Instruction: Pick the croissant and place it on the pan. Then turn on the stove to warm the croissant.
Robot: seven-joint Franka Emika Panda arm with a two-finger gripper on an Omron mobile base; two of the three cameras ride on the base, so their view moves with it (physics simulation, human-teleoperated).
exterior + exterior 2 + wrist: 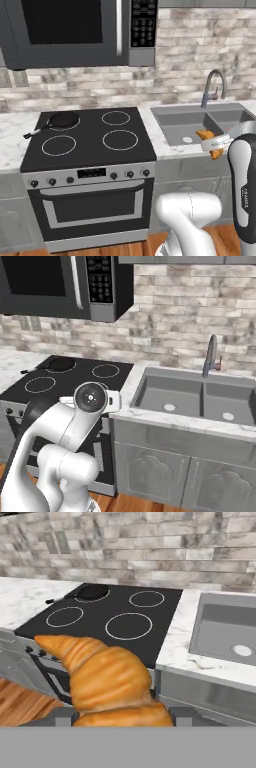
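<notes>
croissant [107,679] clamped in the gripper [122,714], up in the air out front of the counter, right of the stove [90,137]. pan [62,119] on the back-left burner (well apart). best carried level, lowered over the pan before letting go.

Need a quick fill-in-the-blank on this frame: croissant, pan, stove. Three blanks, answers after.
1. The tool is shut on the ____.
2. The pan sits on the stove's rear-____ burner, seen from the front.
3. The pan is ____ of food.
4. The held pastry hangs in front of the counter, not yet over the ____.

Missing words: croissant; left; empty; stove
</notes>
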